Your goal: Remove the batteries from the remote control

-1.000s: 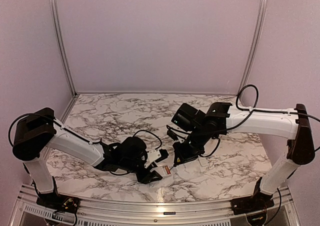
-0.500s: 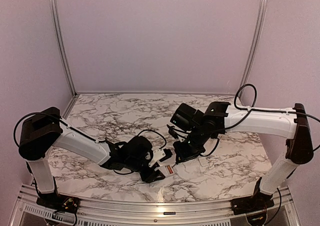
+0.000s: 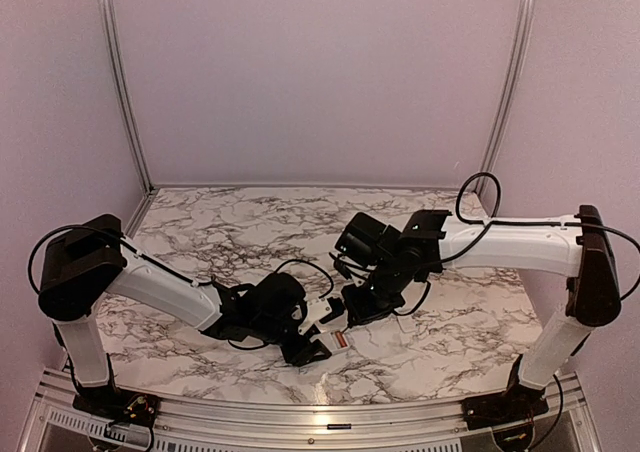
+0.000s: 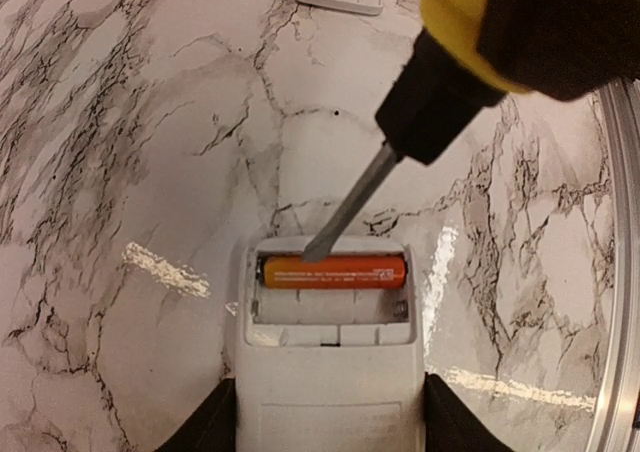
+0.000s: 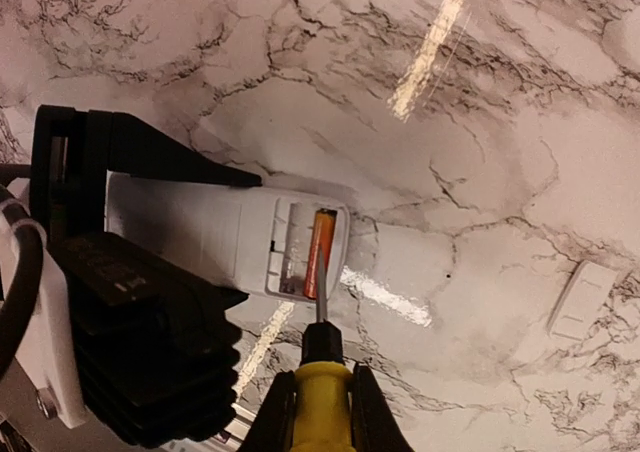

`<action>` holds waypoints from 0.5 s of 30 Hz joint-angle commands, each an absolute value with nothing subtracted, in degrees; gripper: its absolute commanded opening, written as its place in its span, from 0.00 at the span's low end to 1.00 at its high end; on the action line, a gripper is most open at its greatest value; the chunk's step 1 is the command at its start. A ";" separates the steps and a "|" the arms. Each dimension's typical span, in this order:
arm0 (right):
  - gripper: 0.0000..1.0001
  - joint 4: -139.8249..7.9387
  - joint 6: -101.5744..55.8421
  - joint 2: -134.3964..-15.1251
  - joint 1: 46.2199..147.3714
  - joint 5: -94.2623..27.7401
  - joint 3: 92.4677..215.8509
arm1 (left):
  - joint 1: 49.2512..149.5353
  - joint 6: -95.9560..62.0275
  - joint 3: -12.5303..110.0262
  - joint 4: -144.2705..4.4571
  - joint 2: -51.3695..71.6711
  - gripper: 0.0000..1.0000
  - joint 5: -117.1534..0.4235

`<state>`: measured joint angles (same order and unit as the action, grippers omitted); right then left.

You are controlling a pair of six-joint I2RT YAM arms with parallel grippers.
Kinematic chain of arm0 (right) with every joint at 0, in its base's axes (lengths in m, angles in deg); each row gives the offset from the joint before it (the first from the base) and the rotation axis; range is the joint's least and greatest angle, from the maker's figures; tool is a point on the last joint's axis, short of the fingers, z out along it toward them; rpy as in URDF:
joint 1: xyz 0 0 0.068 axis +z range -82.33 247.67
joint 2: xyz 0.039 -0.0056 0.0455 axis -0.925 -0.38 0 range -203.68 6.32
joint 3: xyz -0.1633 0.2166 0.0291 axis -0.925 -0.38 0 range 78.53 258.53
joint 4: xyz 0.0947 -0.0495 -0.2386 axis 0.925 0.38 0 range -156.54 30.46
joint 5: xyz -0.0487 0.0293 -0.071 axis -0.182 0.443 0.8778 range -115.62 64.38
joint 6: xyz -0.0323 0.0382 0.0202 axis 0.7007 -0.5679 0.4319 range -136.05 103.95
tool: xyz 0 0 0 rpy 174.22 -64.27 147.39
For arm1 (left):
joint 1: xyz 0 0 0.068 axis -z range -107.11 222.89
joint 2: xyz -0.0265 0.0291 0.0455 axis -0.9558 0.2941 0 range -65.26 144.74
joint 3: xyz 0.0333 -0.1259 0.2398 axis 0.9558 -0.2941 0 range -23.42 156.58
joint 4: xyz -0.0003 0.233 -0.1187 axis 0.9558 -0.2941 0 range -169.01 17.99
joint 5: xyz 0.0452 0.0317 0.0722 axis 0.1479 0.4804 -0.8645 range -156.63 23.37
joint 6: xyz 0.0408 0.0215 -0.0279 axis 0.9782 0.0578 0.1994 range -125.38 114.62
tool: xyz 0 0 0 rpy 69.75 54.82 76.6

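Battery [image 4: 335, 271]: orange casing just ahead of the left fingers [image 4: 205, 430], no print legible.
Remote control [image 4: 325, 397]: plain white, no lettering readable.
Screwdriver [image 4: 432, 97]: no brand readable.

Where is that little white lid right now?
In the right wrist view, the cover plate lies on the marble table at the right edge, well clear of the remote.

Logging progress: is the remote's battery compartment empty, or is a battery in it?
Partly full: one orange battery lies in the remote control's open compartment; the slot beside it looks empty.
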<state>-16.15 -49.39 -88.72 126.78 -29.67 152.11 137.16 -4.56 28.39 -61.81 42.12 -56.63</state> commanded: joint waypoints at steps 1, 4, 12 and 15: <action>0.00 -17.98 -49.00 -89.65 127.17 -28.74 150.90 | 137.67 -4.91 29.47 -62.08 43.38 0.00 -56.83; 0.00 -18.19 -48.91 -89.73 127.22 -28.75 150.16 | 137.67 -6.63 29.45 -61.91 43.44 0.00 -56.89; 0.00 -18.57 -48.42 -89.48 127.23 -28.74 147.59 | 137.76 -7.29 29.31 -61.23 43.47 0.00 -57.13; 0.00 -18.08 -47.97 -89.80 127.21 -28.45 146.82 | 137.76 -7.53 29.25 -60.81 43.38 0.00 -57.21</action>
